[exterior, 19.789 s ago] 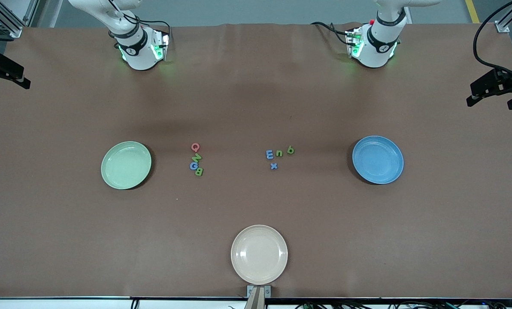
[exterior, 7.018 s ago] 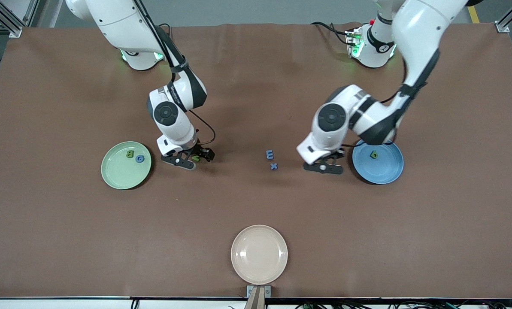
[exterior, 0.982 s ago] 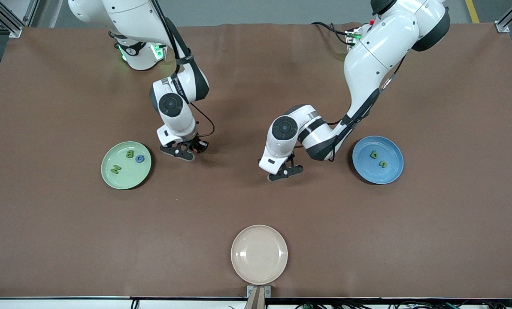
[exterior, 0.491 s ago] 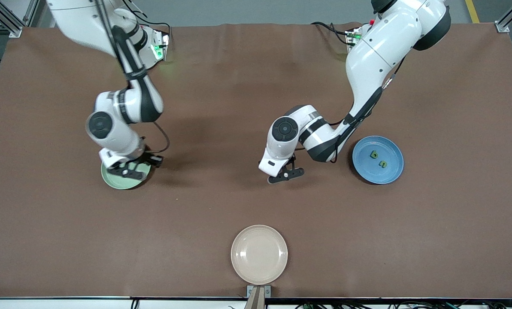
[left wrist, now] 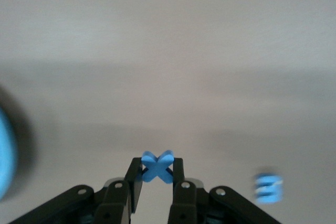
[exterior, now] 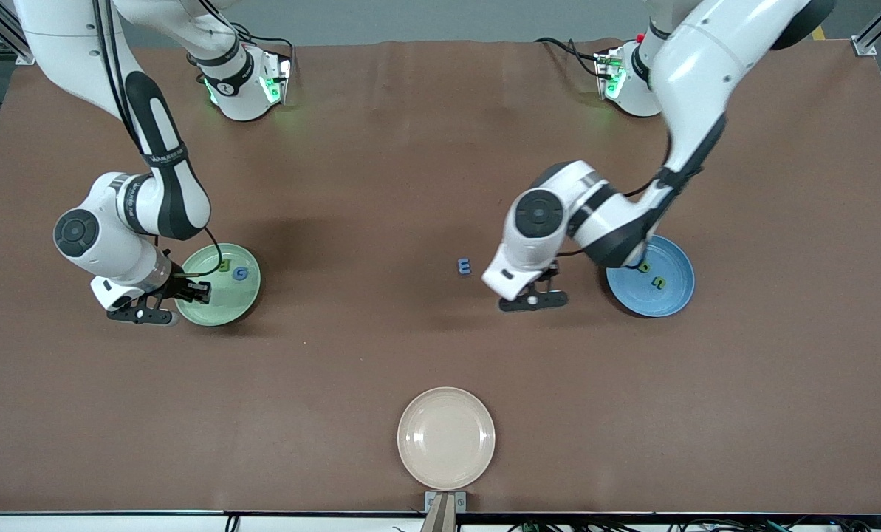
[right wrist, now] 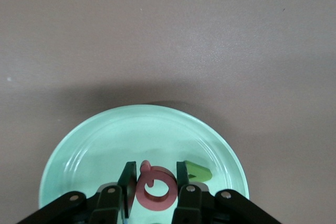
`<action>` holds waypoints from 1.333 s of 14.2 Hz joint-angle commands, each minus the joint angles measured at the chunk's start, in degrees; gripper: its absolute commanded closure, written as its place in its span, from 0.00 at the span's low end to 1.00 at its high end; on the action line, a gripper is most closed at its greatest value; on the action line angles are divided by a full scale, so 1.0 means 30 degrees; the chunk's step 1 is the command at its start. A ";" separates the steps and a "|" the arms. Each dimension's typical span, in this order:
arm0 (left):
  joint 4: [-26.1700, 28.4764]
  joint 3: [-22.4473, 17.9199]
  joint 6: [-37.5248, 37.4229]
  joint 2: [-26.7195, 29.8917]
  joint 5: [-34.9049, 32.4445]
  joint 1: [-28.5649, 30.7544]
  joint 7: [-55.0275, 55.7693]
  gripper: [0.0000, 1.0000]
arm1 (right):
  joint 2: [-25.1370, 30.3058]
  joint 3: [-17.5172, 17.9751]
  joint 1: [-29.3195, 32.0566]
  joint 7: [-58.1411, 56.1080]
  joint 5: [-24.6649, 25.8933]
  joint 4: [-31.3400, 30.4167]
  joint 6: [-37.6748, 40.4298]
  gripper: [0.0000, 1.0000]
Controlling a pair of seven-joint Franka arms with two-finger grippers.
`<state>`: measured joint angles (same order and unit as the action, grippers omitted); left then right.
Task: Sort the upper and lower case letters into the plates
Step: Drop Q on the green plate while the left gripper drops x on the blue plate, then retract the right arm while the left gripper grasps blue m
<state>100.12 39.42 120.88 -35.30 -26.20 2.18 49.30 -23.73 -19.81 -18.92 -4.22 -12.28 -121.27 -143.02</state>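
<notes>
Two hands are each pinching a letter: the right hand [right wrist: 152, 192] is holding a red Q [right wrist: 154, 187] over the green plate [exterior: 237, 295], mid-left; the left hand [left wrist: 156, 182] is carrying a blue x [left wrist: 157, 166] toward the blue plate [exterior: 669, 295], mid-right.

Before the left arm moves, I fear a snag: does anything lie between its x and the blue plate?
Nothing visible does. The left gripper, shut on the x, hangs over the table beside the blue plate; the E lies toward the right arm's end, off that path.
</notes>
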 commanded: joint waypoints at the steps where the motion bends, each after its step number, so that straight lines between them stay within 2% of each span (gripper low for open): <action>1: 0.4030 0.2437 0.0547 0.2211 -0.0112 0.4474 -0.2045 0.86 | -0.0994 0.0479 -0.0050 -0.0088 -0.0300 0.0551 -0.0167 0.98; 5: 0.7516 0.4755 0.2796 0.2508 -0.3325 0.9720 -0.3192 0.85 | -0.1084 0.0685 -0.0373 0.0000 -0.0388 0.0377 0.0038 0.95; 6: 0.8279 0.4904 0.3471 0.2507 -0.4119 1.0660 -0.3367 0.85 | -0.1084 0.0772 -0.0489 0.0058 -0.0388 0.0347 0.0067 0.83; 7: 0.8896 0.4876 0.4116 0.2478 -0.4910 1.1366 -0.3687 0.85 | -0.1084 0.0773 -0.0548 0.0030 -0.0388 0.0375 0.0241 0.31; 8: 0.9279 0.4876 0.4499 0.2362 -0.5440 1.1953 -0.4010 0.85 | -0.1055 0.0744 -0.0549 0.0030 -0.0388 0.0405 0.0446 0.01; 12: 0.9605 0.4847 0.4767 0.1836 -0.5972 1.2691 -0.4745 0.83 | -0.0559 0.0598 -0.0520 -0.0145 -0.0214 0.1018 0.1382 0.00; 14: 0.9576 0.4817 0.4767 0.1454 -0.5972 1.2720 -0.4716 0.80 | -0.0178 0.0161 -0.0432 -0.0204 0.0021 0.2127 0.2958 0.00; 17: 0.9488 0.4759 0.4767 0.0839 -0.6002 1.2691 -0.4658 0.77 | 0.0175 -0.0836 -0.0287 -0.0234 0.1921 0.5547 0.7403 0.00; 18: 0.9488 0.4759 0.4767 0.0808 -0.6060 1.2691 -0.4658 0.75 | 0.0146 -0.1070 0.0005 -0.0263 0.1984 0.6837 0.8929 0.00; 19: 0.9488 0.4730 0.4767 0.0808 -0.6089 1.2691 -0.4658 0.68 | 0.0146 -0.1159 0.0385 -0.0263 0.1985 0.8271 1.0655 0.00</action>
<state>128.47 53.10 134.69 -32.37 -43.00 39.68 34.94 -23.73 -22.90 -19.77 -4.37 -7.41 -103.54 -119.28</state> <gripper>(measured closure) 0.727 0.000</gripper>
